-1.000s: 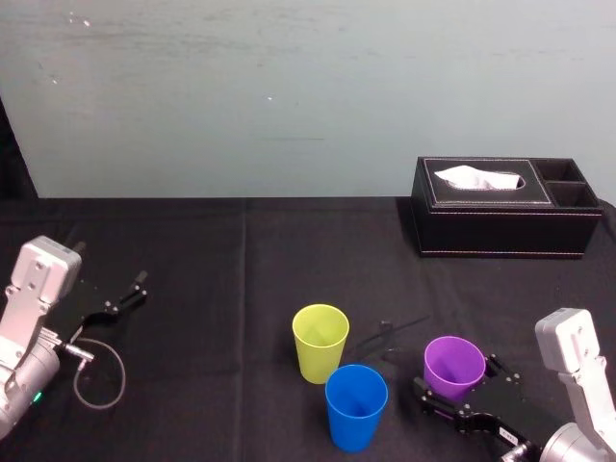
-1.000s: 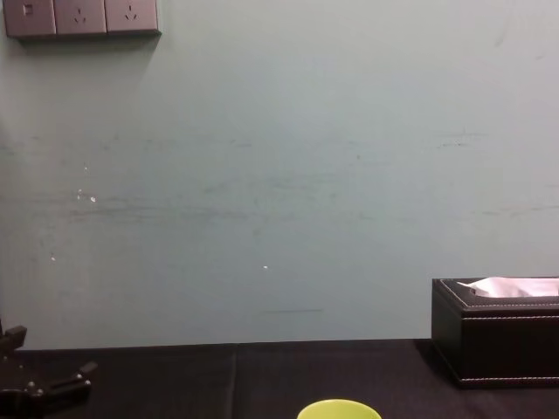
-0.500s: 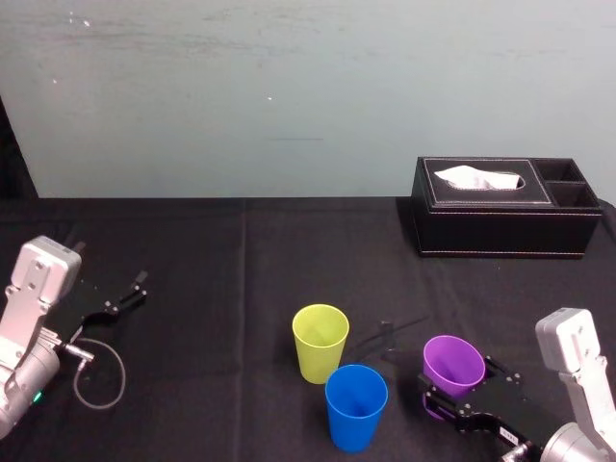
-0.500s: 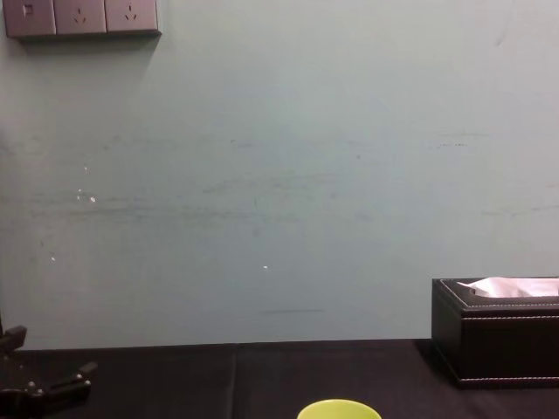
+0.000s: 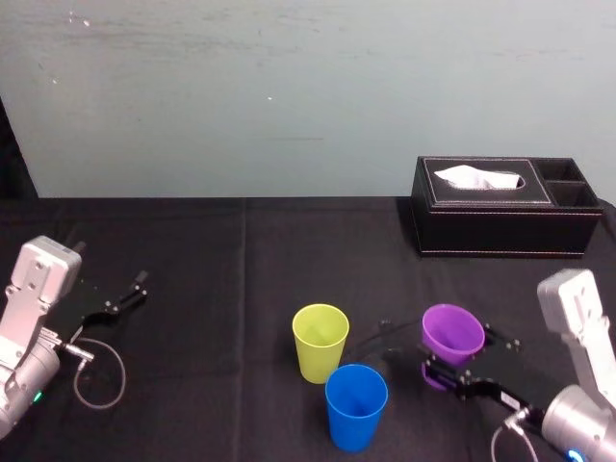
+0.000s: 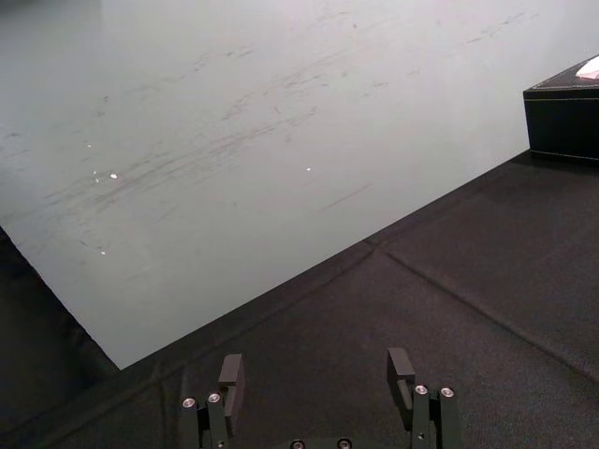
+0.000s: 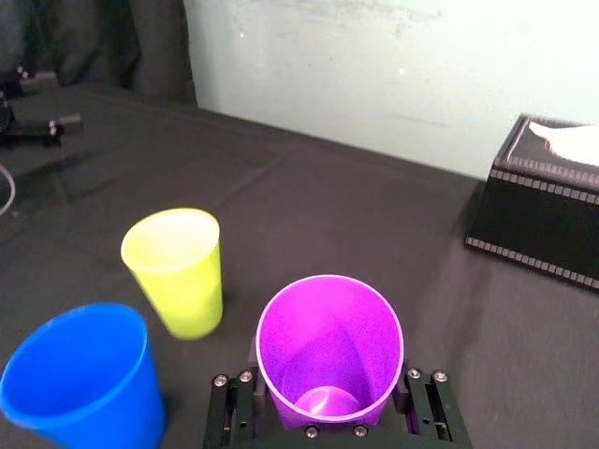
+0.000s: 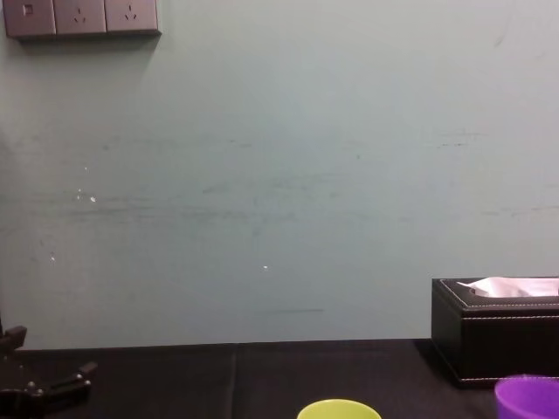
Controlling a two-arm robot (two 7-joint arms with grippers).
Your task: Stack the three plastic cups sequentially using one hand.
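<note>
Right end effector [image 5: 460,356] grips the purple cup [image 7: 329,346] around its middle. It is probably light, slick and easily squashed. Left end effector [image 6: 316,374] rests open.

Even, diffuse indoor light, med brightness; faint soft shadows on black cloth [image 5: 241,289].

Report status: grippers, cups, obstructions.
Right gripper shut on purple cup. Left gripper open, parked left. Yellow-green cup, blue cup upright, unstacked. Tissue box back right, clear of cups.
</note>
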